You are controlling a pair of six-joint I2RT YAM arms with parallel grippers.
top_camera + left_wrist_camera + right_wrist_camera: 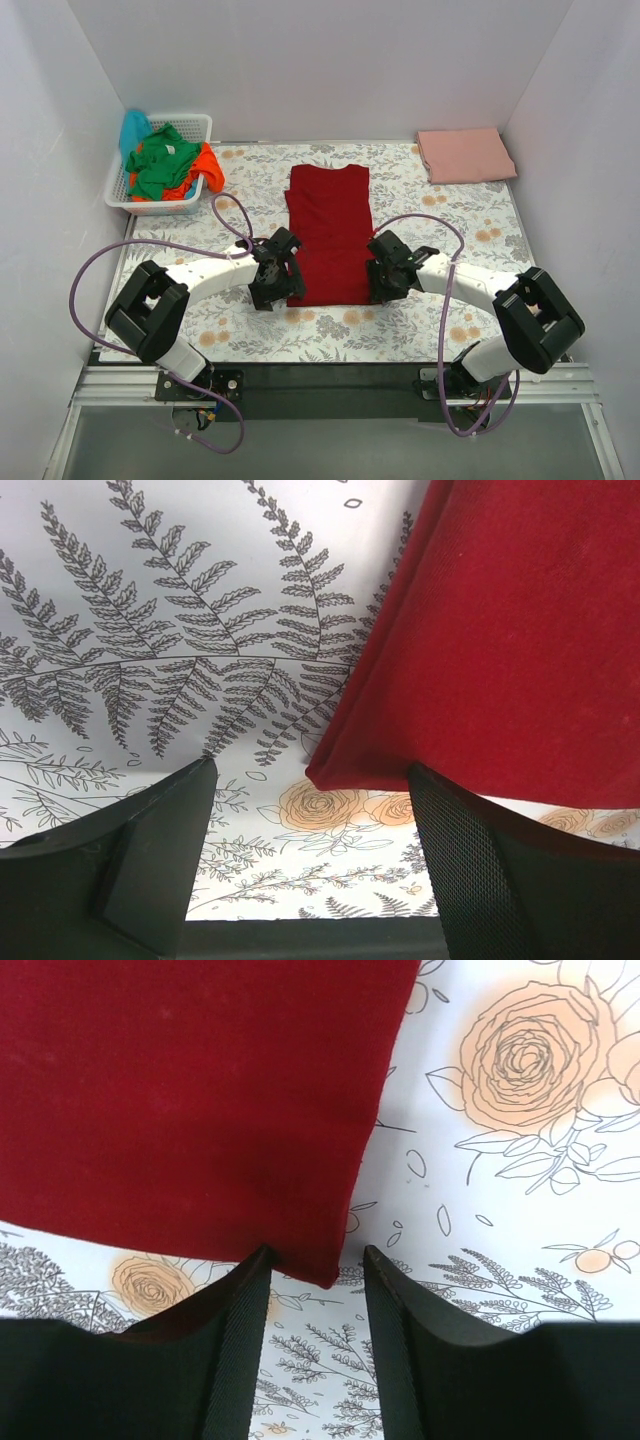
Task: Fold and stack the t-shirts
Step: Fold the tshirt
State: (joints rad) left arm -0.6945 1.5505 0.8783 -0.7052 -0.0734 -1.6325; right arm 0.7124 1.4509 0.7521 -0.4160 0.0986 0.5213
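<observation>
A dark red t-shirt [329,233] lies flat on the flowered table cloth, folded into a long strip. My left gripper [272,285] is open at its near left corner [335,770], with that corner between the fingers [470,850] but not gripped. My right gripper [387,280] is closing at the near right corner [325,1265], which lies just ahead of its fingers [240,1330]. A folded salmon pink t-shirt [465,155] lies at the far right. Green [160,160], orange [205,168] and turquoise [133,128] t-shirts are piled in the basket.
A white lattice basket [150,203] stands at the far left by the wall. White walls close in the table on the left, far and right sides. The flowered cloth [420,330] covers the table to its near edge.
</observation>
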